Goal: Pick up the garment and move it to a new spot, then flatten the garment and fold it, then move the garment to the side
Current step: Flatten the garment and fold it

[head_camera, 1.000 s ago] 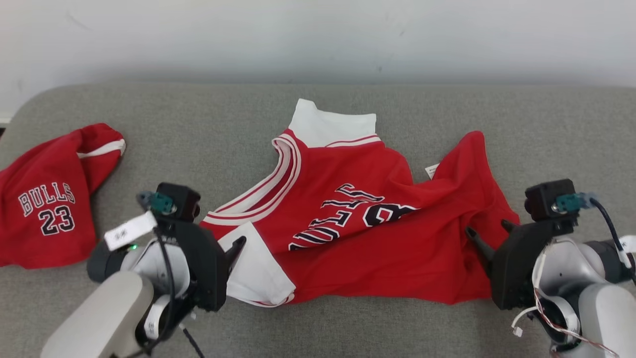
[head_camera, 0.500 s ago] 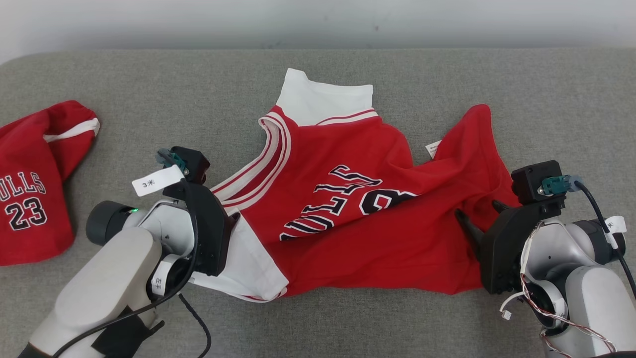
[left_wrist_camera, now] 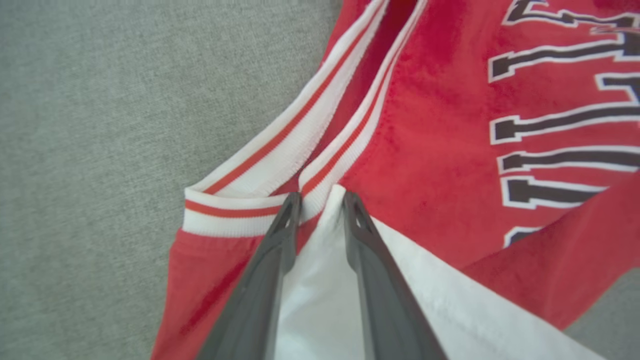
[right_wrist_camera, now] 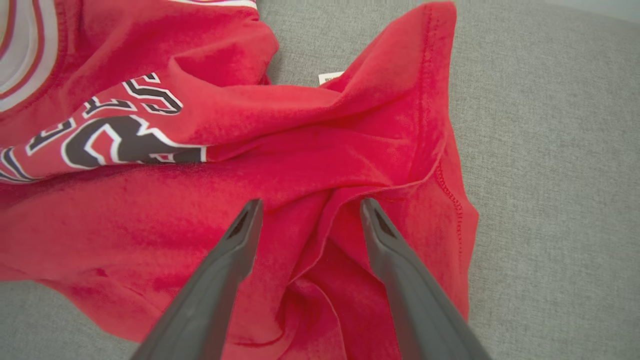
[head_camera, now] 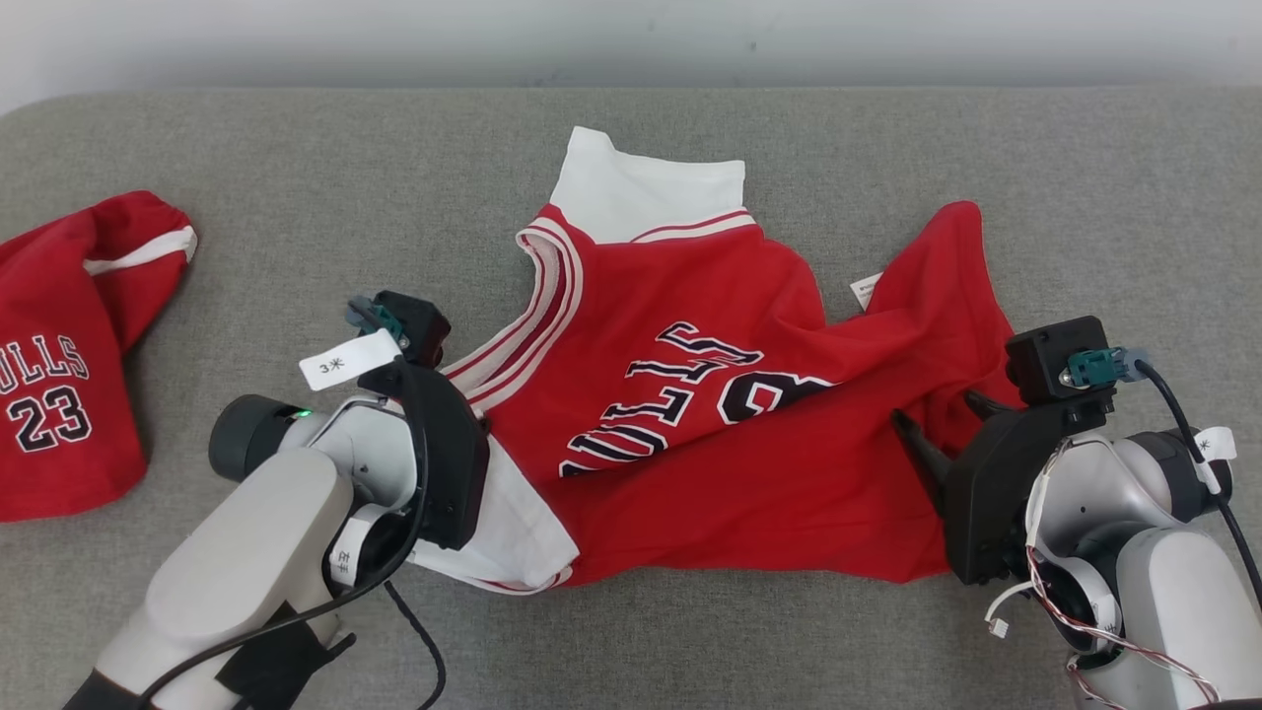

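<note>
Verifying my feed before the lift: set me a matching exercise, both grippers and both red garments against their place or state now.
1 left gripper
2 right gripper
3 jersey
4 BULLS 23 garment

A at the head view's left edge
B fingers spread wide over a red fold
C fingers close together, white cloth between them
D rumpled, between both grippers

Pairs: 1-C, 2-B, 3-D, 4-A

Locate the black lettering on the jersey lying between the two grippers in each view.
Head view: the lettering sits at the picture's centre.
Left wrist view: the lettering runs along the right side, upper half.
Right wrist view: the lettering lies at the left.
Shared landmark: the striped trim.
</note>
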